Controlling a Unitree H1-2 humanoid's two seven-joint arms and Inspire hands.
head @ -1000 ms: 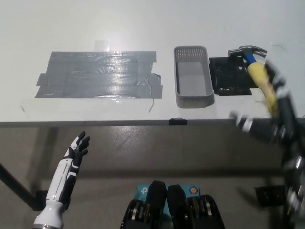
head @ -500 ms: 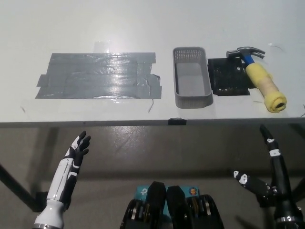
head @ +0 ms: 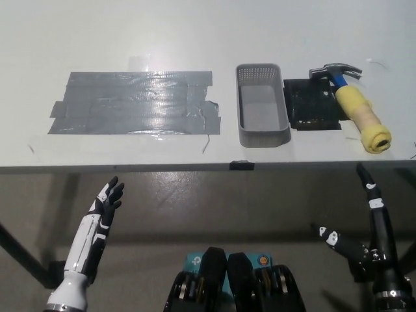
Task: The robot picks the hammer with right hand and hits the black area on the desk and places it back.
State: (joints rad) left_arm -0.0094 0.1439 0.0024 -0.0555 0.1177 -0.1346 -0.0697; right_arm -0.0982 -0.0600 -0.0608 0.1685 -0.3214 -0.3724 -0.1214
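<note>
Two hands show below the near edge of the desk, and neither holds anything. The white left hand hangs at the lower left with its fingers spread and pointing up toward the desk edge. The black right hand sits at the lower right, open, with one finger raised toward the desk and another stretched out to the side; its wrist runs off the bottom of the picture, so part of it is cut off.

On the desk, the hammer lies untouched at the far right, its steel head away from the robot and its yellow grip angled toward the near right. Its head rests at the corner of a small black pad, whose surface is too dark to make out in detail. Just left of that pad stands a grey basket, touching or nearly touching it. Farther left, well apart from the hammer, a wide patch of grey tape is stuck flat, with glare washing out its middle.
</note>
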